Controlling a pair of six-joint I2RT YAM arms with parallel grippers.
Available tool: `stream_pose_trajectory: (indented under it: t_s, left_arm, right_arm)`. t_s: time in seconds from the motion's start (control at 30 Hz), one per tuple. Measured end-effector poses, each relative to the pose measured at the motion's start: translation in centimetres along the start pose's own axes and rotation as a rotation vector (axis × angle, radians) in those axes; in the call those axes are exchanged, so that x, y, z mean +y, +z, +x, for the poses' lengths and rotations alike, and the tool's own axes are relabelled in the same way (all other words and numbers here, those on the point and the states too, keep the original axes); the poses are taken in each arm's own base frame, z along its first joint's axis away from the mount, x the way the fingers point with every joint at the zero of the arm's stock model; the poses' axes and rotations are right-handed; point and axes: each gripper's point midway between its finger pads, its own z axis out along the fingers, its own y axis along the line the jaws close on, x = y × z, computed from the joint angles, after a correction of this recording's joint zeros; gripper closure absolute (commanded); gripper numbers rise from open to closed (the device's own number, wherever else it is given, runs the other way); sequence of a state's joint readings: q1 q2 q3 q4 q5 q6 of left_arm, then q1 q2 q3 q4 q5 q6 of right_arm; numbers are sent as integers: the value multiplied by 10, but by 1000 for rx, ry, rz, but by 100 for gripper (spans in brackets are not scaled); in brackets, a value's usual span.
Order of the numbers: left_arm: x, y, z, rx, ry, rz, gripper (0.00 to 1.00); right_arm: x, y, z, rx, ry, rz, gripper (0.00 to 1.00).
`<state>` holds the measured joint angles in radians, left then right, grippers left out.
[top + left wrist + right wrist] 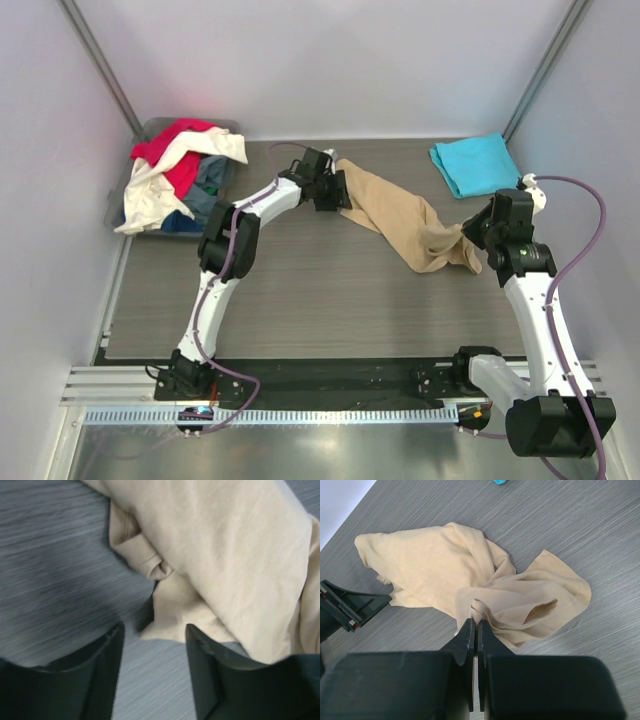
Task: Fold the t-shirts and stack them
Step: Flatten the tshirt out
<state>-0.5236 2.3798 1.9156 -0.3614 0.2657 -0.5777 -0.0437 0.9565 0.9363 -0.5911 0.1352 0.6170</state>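
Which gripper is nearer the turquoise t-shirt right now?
Right. The right gripper sits just on the near side of the turquoise t-shirt, pinching one end of the tan t-shirt. The left gripper is farther off, at the tan t-shirt's other end.

We see the tan t-shirt [400, 215] crumpled and drawn out diagonally from far centre towards the right. The turquoise t-shirt [475, 165] lies folded flat at the far right. A red t-shirt [180, 150], white t-shirt [150, 195] and dark blue-grey t-shirt [205, 190] are heaped together far left.
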Motion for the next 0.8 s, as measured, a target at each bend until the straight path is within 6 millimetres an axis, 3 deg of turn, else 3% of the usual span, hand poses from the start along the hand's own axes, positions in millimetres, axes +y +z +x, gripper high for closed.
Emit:
stream_pose_trajectory:
  t_s: [0.17,0.23,0.27,0.3,0.33,0.47,0.57,0.67,0.73,0.8]
  left_arm:
    - [-7,12,-5,-12,-9,34,58]
    - [-11,15,-3,-9,-8,43,67]
    - [-13,16,-1,-6,-6,45,72]
    - [-15,18,1,-2,-6,49,89]
    - [-18,20,3,5,-7,54,99]
    - [-22,22,9,24,-11,60,100]
    - [-19,11,9,39,-20,23,100]
    - [-24,-27,-12,37,-32,-27,100]
    - [-43,-70,-57,-51,-21,-11,100]
    - [-67,-137,-112,-193,-4,31,100]
  right_arm:
    - [0,1,0,-2,-12,-2,99]
    - [-1,1,1,-1,-14,0,99]
    - [-2,2,2,1,-15,0,99]
    - [-2,2,2,2,-17,1,99]
    - [-3,3,4,4,-18,3,99]
    - [-5,5,6,11,-20,9,99]
    - [-6,9,8,20,-18,18,99]
    - [-5,12,2,31,13,33,99]
    - [7,14,-16,19,40,24,99]
    - [28,17,-46,-8,58,0,99]
